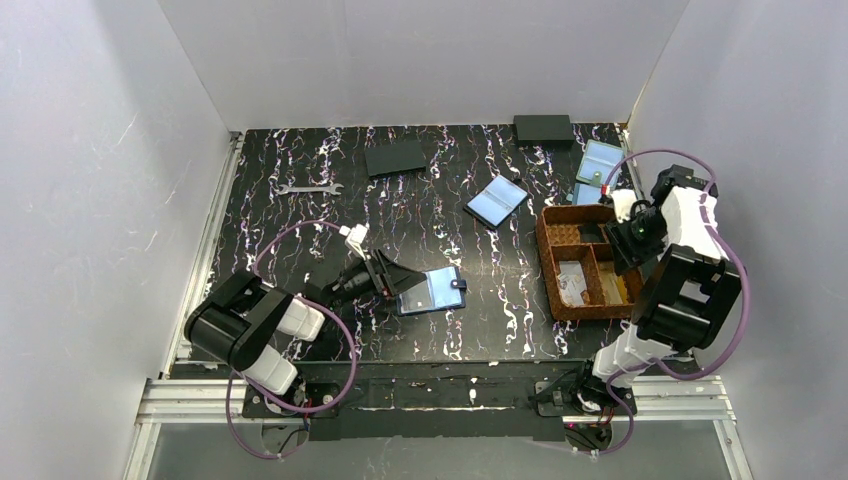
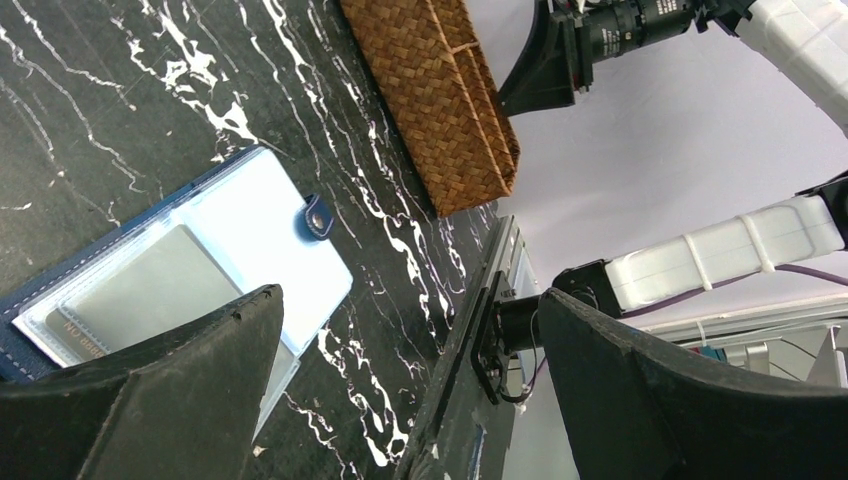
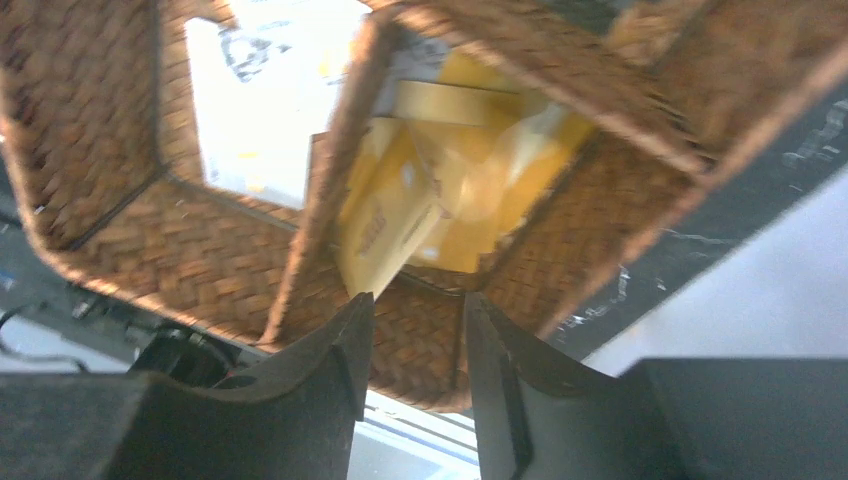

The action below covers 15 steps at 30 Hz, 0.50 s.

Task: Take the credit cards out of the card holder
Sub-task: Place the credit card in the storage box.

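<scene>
Marbled table (image 1: 262, 160); holder's (image 2: 262, 215) pocketed card (image 2: 150, 290), wrist-only.

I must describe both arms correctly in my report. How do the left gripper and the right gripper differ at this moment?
The left gripper has its jaws spread wide; the right gripper leaves only a narrow gap between its jaws. The left gripper lies low over the table, at the open card holder; the right gripper hangs above the tray, pointing down into it. Both hold nothing.
</scene>
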Available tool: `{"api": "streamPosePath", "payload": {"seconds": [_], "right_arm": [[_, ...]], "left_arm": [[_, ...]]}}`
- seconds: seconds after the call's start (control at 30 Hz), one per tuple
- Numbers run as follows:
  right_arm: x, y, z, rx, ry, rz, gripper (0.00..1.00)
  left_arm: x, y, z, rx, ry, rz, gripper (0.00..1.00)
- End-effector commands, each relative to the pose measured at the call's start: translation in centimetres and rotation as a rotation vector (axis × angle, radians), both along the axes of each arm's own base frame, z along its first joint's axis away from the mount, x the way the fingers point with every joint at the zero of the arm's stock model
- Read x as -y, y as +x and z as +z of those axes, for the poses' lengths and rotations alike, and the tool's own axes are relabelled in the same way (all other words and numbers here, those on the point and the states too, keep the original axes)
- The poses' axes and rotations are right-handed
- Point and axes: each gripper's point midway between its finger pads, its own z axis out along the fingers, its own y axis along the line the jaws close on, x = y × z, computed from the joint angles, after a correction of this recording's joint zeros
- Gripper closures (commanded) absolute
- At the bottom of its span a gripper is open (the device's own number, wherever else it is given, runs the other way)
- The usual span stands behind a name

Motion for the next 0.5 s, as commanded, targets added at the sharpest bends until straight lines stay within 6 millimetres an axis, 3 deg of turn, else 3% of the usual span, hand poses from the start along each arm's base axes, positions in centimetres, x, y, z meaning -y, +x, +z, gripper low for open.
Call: {"api": "streamPosePath", "payload": {"seconds": [0.0,0.13,0.2,0.27,0.47], "right_arm": [[2.7,2.3,3.8,0.184,-0.165,-0.068,0.48],[2.6,3.2,6.6,0.295,-0.183,-0.054,0.48],[1.0,3.4,7.8,0.352,-0.121,0.001,0.46],[-1.8,3.0,8.6,0.397,-0.008,0.092,0.45],[-14.1,0.2,10.3,0.597,0.498,0.392,0.27]], "left_arm": [[-0.1,0.3,2.0,0.059,-0.038,0.005,0.02],[0.1,0.4,1.2,-0.038,-0.064,-0.015,0.02],[0.6,0.3,1.0,-0.066,-0.070,-0.056,0.02],[0.9,0.0,1.0,-0.083,-0.076,-0.092,0.02],[1.5,-1.7,1.0,-0.137,-0.089,-0.125,0.05]]}}
